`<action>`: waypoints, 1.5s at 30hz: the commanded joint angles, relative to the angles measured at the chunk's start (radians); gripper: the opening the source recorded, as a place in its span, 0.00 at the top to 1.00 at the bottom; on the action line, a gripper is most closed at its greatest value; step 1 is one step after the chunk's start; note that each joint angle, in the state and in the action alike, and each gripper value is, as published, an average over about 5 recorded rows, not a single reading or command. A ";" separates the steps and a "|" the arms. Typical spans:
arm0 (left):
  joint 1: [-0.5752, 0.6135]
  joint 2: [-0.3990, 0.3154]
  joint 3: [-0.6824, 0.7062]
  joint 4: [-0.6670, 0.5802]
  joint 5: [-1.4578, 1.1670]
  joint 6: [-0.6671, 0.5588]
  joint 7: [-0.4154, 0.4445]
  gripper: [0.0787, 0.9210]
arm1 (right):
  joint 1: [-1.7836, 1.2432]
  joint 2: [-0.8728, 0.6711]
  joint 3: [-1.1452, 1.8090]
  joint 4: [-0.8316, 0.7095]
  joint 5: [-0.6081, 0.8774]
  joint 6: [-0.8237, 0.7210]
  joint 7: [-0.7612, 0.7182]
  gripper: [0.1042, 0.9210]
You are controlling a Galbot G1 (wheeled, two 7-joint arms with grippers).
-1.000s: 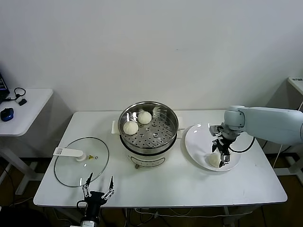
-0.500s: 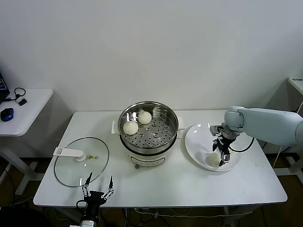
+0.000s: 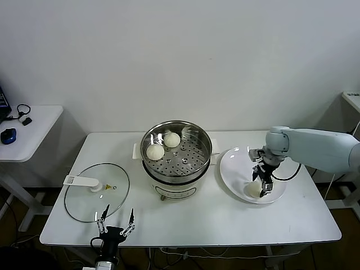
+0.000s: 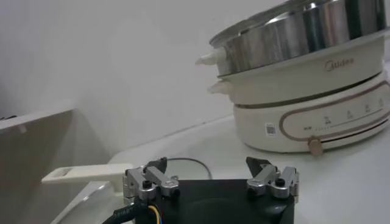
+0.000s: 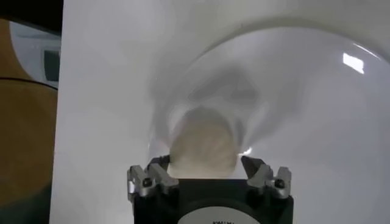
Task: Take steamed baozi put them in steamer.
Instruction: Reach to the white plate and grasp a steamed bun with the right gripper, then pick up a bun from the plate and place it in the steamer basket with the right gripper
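Two steamed baozi point(image 3: 154, 152) point(image 3: 171, 139) lie on the perforated tray of the steel steamer point(image 3: 205, 147) at the table's middle. One more steamed baozi point(image 5: 204, 141) lies on the white plate point(image 3: 232, 163) to the right. My right gripper point(image 3: 262, 189) is down over that bun, its open jaws point(image 5: 205, 162) straddling it, with the fingertips point(image 5: 163, 163) close against its sides. In the head view the gripper hides part of this bun point(image 3: 253, 191). My left gripper point(image 3: 116, 223) waits open at the table's front edge, nothing between its fingers point(image 4: 206, 163).
The glass lid point(image 3: 95, 194) with its white handle lies flat at the left, just beyond the left gripper. The steamer's white base point(image 4: 304, 103) stands a short way from the left gripper. A side table point(image 3: 28, 121) is at the far left.
The right gripper has sunk lower over the bun on the plate and its jaws have drawn in around it. The left arm and the buns in the steamer are unmoved.
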 commanded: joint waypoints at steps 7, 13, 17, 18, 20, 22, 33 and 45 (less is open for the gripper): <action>0.004 -0.049 0.003 -0.011 -0.003 0.002 0.000 0.12 | 0.043 0.001 -0.023 0.026 0.002 0.001 -0.002 0.49; 0.006 -0.049 0.007 -0.012 -0.003 0.001 -0.001 0.12 | 0.176 0.001 -0.084 0.077 0.019 0.023 -0.016 0.52; 0.004 -0.048 0.011 -0.014 -0.002 0.003 -0.001 0.12 | 0.304 0.015 -0.128 0.116 0.033 0.066 -0.036 0.52; 0.004 -0.048 0.012 -0.014 -0.001 0.003 -0.001 0.12 | 0.332 0.020 -0.133 0.120 0.034 0.081 -0.040 0.52; 0.004 -0.048 0.014 -0.014 0.001 0.003 -0.001 0.12 | 0.378 0.031 -0.137 0.126 0.027 0.123 -0.050 0.52; 0.005 -0.048 0.015 -0.013 0.003 0.003 -0.002 0.12 | 0.417 0.043 -0.138 0.127 0.011 0.172 -0.058 0.51; 0.012 -0.049 0.014 -0.022 0.005 0.007 -0.006 0.12 | 0.585 0.117 -0.124 0.177 -0.019 0.519 0.043 0.49; 0.006 -0.049 0.014 -0.019 0.008 0.014 -0.008 0.12 | 0.581 0.216 -0.064 0.192 -0.316 0.991 0.277 0.45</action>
